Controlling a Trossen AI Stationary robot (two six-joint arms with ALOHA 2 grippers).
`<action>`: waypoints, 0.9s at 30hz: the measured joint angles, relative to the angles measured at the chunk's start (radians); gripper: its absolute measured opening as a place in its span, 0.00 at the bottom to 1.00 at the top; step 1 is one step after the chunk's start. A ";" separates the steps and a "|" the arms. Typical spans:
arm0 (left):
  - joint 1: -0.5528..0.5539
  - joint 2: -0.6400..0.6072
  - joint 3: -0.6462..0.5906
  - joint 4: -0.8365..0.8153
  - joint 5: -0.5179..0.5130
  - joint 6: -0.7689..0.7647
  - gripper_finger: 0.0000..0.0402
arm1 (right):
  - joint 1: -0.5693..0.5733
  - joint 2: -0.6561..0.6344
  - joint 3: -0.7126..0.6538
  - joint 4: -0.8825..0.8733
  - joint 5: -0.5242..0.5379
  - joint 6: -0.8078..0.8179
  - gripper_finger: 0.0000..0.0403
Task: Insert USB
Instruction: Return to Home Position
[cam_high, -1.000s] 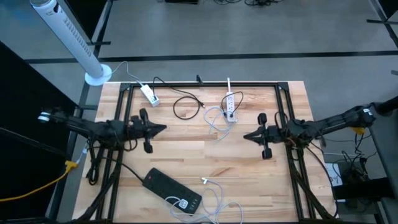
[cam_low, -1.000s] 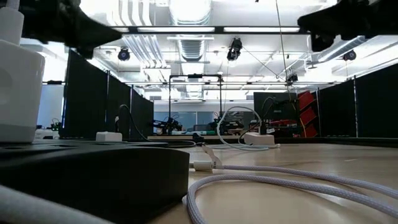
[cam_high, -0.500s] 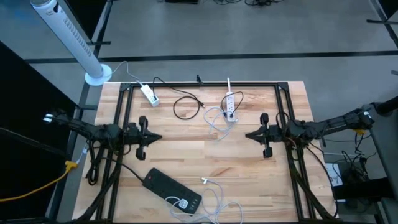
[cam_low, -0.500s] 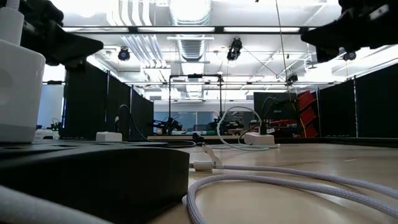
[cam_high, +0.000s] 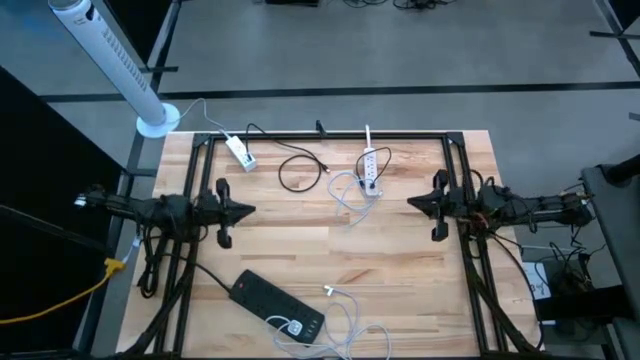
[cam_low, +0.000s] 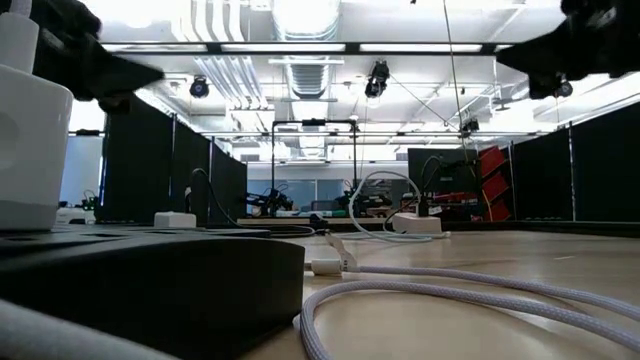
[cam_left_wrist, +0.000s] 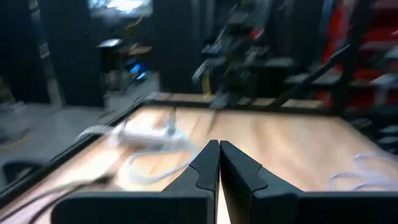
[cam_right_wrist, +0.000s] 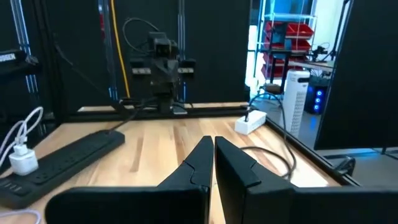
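A black power strip (cam_high: 278, 303) lies near the table's front edge with a white charger (cam_high: 293, 326) plugged into it. Beside it, a white cable (cam_high: 350, 318) ends in a loose USB plug (cam_high: 328, 291), which lies flat on the wood (cam_low: 330, 265). My left gripper (cam_high: 250, 210) hovers shut and empty over the table's left middle. My right gripper (cam_high: 411, 203) hovers shut and empty over the right middle. Both point toward the table's centre, well away from the plug.
A white power strip (cam_high: 370, 170) with a looped white cable (cam_high: 346, 197) lies at the far centre. A white adapter (cam_high: 240, 151) with a black cord (cam_high: 296, 172) lies at the far left. A black frame (cam_high: 330, 134) edges the table. Bare wood lies between the grippers.
My left gripper has drawn back toward the table's left edge. My right gripper has drawn back toward the right edge and a little toward the far edge. Both have stayed shut and empty. Nothing on the table has moved.
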 joint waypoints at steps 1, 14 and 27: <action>-0.001 -0.027 -0.004 -0.007 0.040 0.000 0.00 | 0.000 -0.036 0.000 -0.026 0.000 0.008 0.00; 0.006 -0.093 -0.069 -0.026 0.074 0.014 0.00 | 0.000 -0.047 -0.158 0.067 0.048 -0.054 0.00; 0.008 -0.075 -0.068 -0.035 0.047 -0.061 0.00 | 0.000 0.120 -0.158 0.063 0.022 -0.024 0.00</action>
